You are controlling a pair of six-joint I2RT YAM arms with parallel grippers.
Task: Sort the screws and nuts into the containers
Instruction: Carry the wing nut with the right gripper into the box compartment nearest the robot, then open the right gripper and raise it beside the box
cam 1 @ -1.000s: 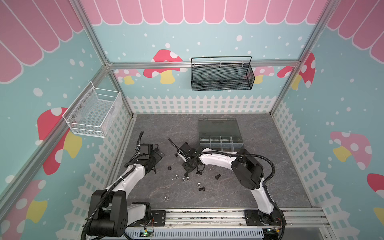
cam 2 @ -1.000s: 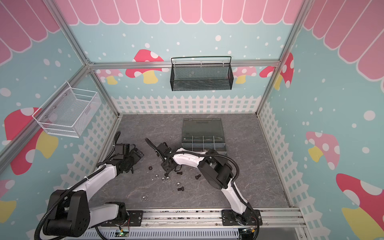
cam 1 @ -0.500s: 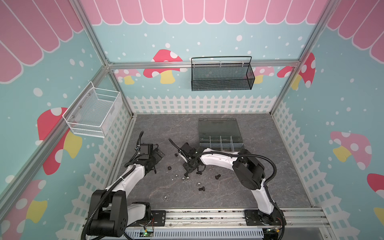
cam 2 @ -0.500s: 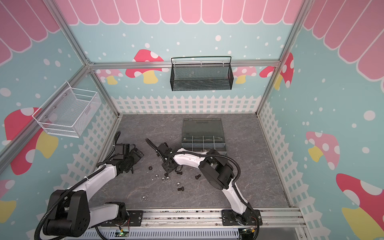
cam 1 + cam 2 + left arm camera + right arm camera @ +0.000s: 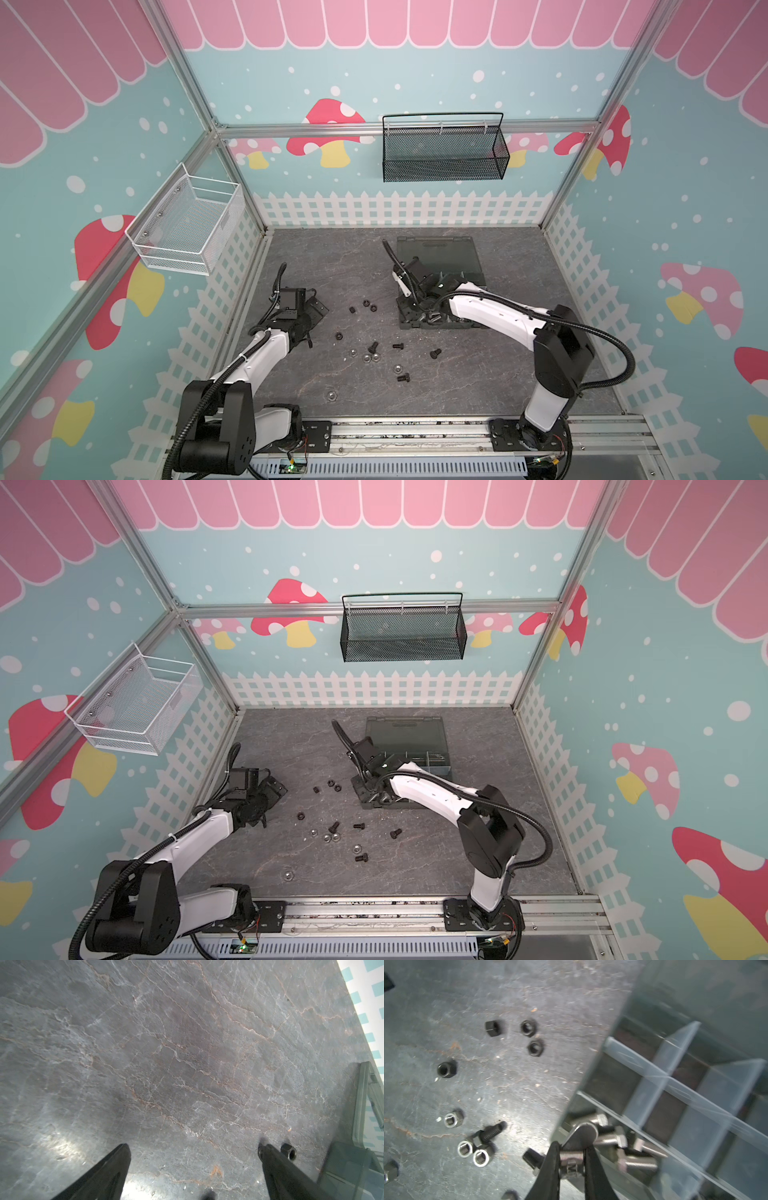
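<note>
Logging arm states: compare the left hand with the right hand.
The left hand is wide open and empty; the right hand is shut on a silver screw. The left hand sits over bare table beside a black nut; the right hand is at the organizer box. Both have dark fingers.

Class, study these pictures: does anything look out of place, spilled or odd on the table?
Nothing looks damaged, but screws and nuts lie scattered on the table beside the box, not in it. One black nut stands on edge while its two neighbours lie flat.
</note>
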